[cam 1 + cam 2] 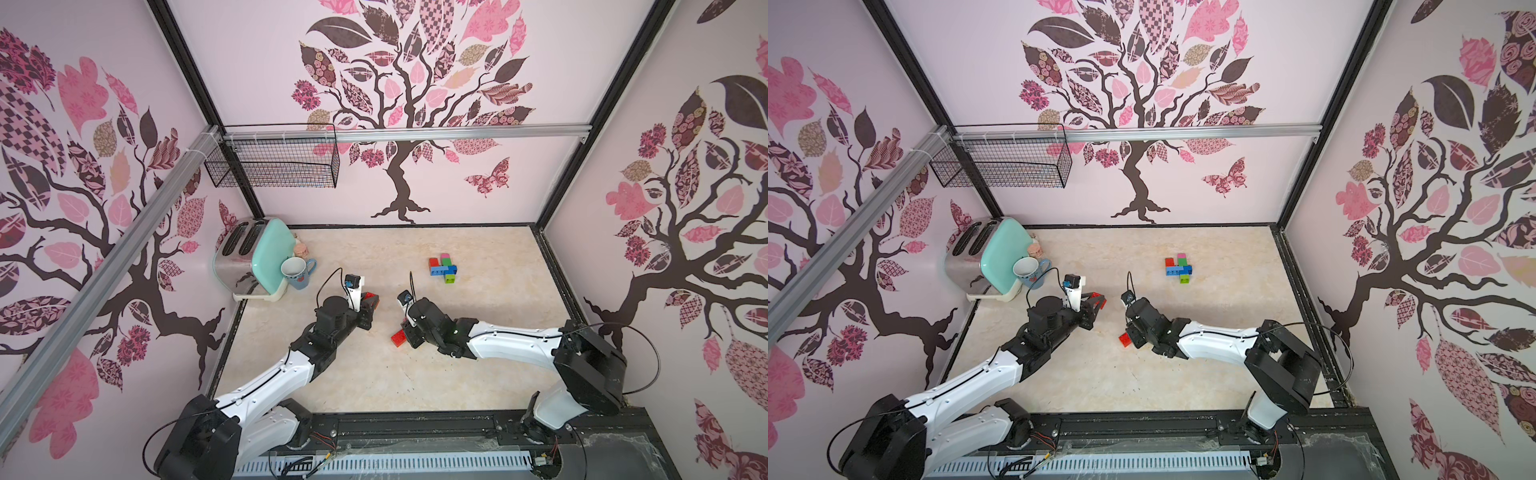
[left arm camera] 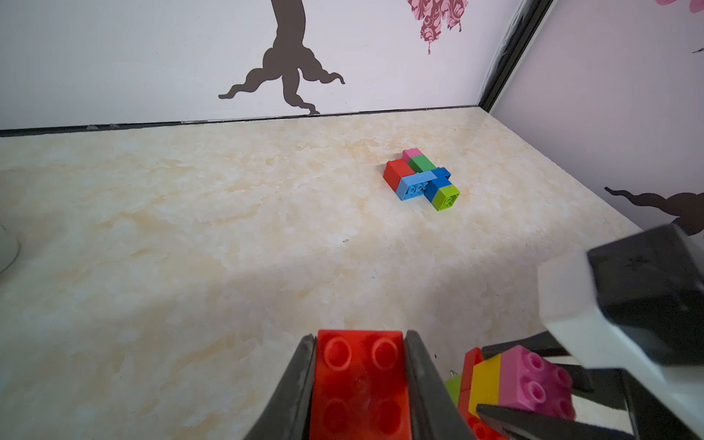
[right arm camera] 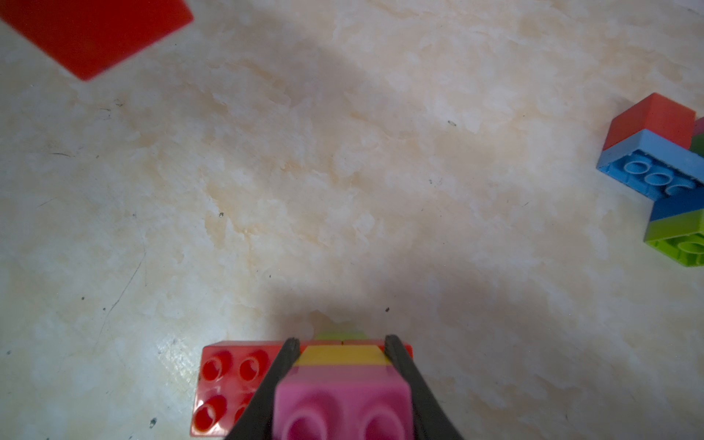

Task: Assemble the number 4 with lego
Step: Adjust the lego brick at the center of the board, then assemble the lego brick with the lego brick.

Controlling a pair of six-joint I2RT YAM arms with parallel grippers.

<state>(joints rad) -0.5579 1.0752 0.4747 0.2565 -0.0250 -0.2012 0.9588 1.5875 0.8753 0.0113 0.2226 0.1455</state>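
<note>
My left gripper is shut on a red lego brick and holds it above the table's middle. Close to its right, my right gripper is shut on a stack with a pink brick over a yellow brick. The stack is joined to a long red brick, also held up off the table, with a bit of green beyond it. In both top views that red brick shows beside the right gripper. A joined cluster of red, pink, green and blue bricks lies farther back right.
A mint toaster and a blue mug stand at the back left, close behind the left gripper. A wire basket hangs on the back wall. Walls close in the table on three sides.
</note>
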